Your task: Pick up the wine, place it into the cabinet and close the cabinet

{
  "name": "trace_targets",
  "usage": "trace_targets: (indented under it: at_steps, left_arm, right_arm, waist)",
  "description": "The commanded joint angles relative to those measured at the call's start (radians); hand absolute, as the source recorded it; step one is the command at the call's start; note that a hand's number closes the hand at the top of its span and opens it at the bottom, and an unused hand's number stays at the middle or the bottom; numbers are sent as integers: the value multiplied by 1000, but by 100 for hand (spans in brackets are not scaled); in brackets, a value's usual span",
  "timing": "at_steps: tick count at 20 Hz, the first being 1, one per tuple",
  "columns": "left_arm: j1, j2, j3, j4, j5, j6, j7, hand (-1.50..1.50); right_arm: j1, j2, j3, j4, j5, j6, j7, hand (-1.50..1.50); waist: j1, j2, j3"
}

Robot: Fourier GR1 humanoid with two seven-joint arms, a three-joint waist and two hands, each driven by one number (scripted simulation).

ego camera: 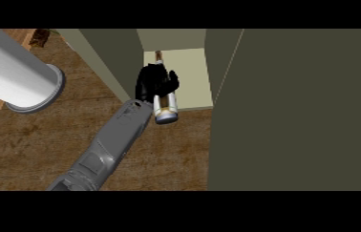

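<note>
The wine bottle is in my left hand, whose black fingers are curled round its middle. Its thin neck points away from me into the cabinet, and its pale base with a brown band faces me. The bottle is over the front edge of the cabinet's pale shelf. The cabinet stands open, and its dark olive door swings out on the right and fills that side of the view. My left forearm comes in from the lower left. My right hand does not show.
A thick pale grey cylinder juts in at the upper left, close to the view. The cabinet's left side panel stands beside my hand. The brown wooden counter spreads below and to the left.
</note>
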Motion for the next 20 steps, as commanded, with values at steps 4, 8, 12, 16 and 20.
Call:
trace_targets:
  at_steps: [4, 8, 12, 16, 20]
  left_arm:
    - [-76, 0, 71, 73, 54, 32, -54, 150]
    - [-95, 0, 86, 84, 80, 84, -92, 150]
    - [-151, 0, 1, 159, -20, 106, -100, 150]
    - [-208, 0, -47, 190, -65, 122, -64, 150]
    - [-229, 0, -85, 192, -85, 166, -11, 150]
  right_arm:
    - [16, -21, -34, -74, -126, 20, 24, -150]
    - [37, -13, 3, -76, -99, 38, 7, -150]
    - [-4, -2, -14, -5, -84, 39, -24, -150]
    - [26, -34, -20, -60, -124, 69, 2, -150]
    - [9, -11, -2, -35, -110, 60, -10, -150]
  waist:
    - [-13, 5, 0]
    - [-36, 6, 0]
    - [-26, 9, 2]
    - [-36, 5, 2]
    - [-54, 10, 2]
